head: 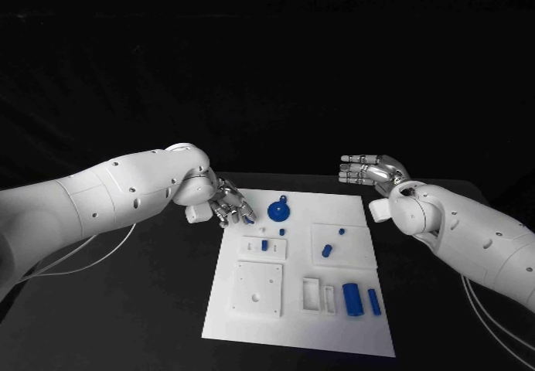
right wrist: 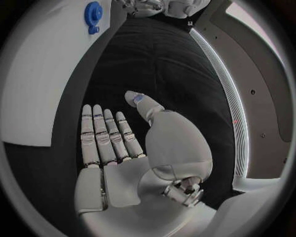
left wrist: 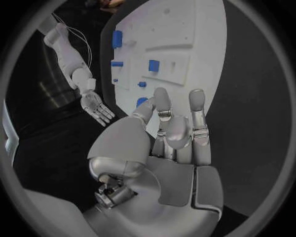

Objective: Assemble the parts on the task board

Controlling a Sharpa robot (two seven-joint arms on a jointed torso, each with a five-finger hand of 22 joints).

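The white task board (head: 292, 323) lies in the middle of the black table. Blue parts sit on it: a round disc with a tab (head: 279, 209) near the far edge, a small peg (head: 264, 244), a short piece (head: 327, 250), and a cylinder (head: 352, 299) beside a bar (head: 373, 301) near the front right. My left hand (head: 229, 202) hovers at the board's far left corner, fingers curled and holding a small part. My right hand (head: 373, 170) hangs beyond the board's far right corner, fingers straight and apart from the thumb (right wrist: 117, 138), holding nothing. The disc (right wrist: 93, 14) lies ahead of it.
Raised white blocks stand on the board: a square plate (head: 259, 288), a block (head: 340, 236) and two small frames (head: 319, 295). Black table (head: 167, 309) surrounds the board on both sides. White cables (head: 78, 259) trail from my left arm.
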